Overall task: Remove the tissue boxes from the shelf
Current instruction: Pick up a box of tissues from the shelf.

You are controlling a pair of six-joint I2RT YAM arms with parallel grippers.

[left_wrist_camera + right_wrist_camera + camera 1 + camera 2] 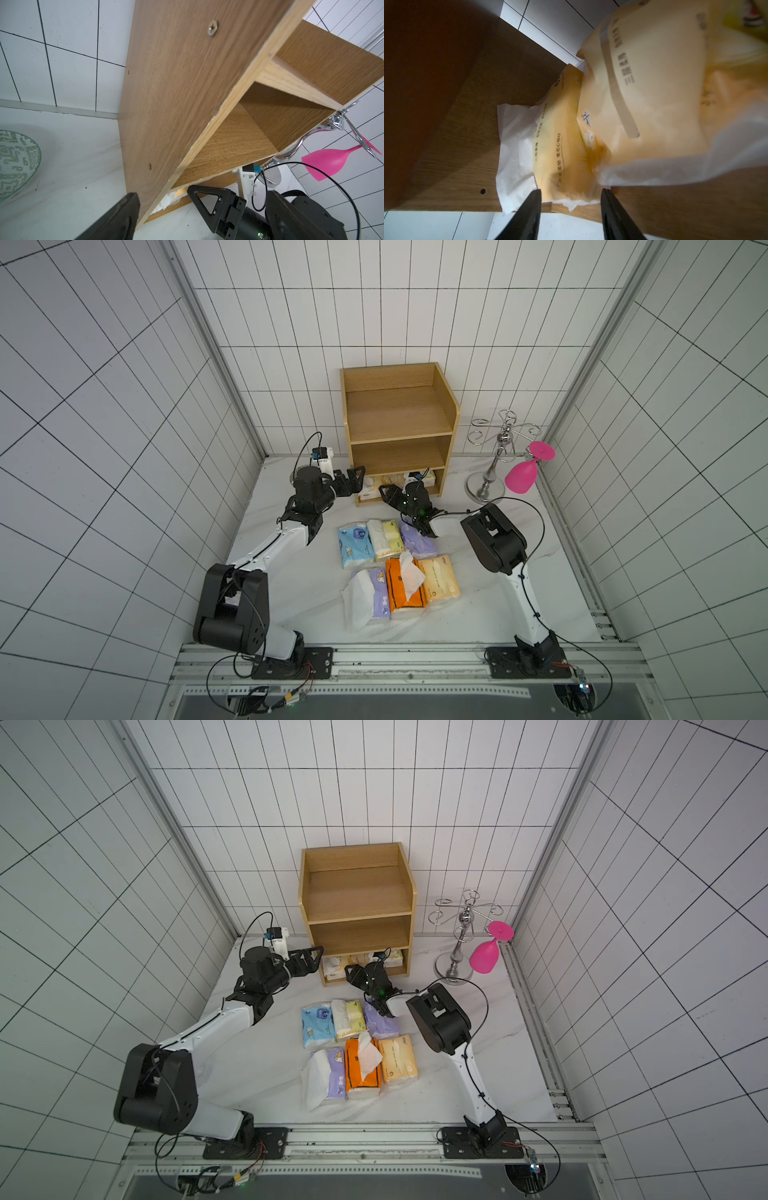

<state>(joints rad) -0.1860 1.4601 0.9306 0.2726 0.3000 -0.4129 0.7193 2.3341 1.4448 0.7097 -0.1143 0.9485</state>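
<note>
Both top views overhead, looking down, wrist cameras close on shelf (187,83)

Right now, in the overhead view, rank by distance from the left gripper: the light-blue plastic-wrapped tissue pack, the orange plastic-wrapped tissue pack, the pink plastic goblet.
Nearest the left gripper first:
1. Light-blue tissue pack, back row.
2. Orange tissue pack, front row.
3. Pink goblet, hanging far right.

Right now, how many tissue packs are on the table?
6. Far row: light-blue plastic-wrapped pack, pale-yellow pack, lilac pack. Near row: purple pack, orange pack, peach pack. More sit in the wooden shelf.
</note>
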